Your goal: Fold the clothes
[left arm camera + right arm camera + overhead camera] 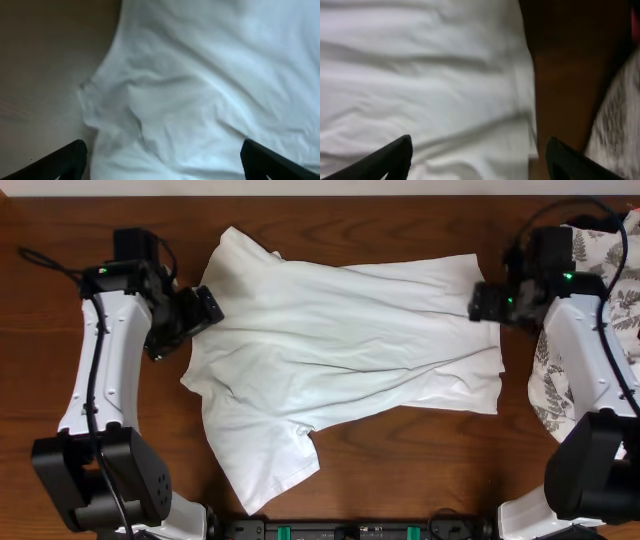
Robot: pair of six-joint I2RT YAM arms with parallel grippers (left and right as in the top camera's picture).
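Shirt (340,350) spread flat on bench (400,480), no fold made yet. Left claw (190,320) wide open at sleeve end, right claw (485,302) open at hem; both empty.

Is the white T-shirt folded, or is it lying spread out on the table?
Spread out. The T-shirt lies flat but wrinkled across the table, one sleeve sticking out, body not doubled over.

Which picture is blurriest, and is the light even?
Overhead view: sharp, evenly lit, soft crease shadows on the plain white cotton T-shirt. Left wrist view: soft focus, shirt washed out. Right wrist view: blurriest; the white cloth with grey fern-leaf print is a smear.
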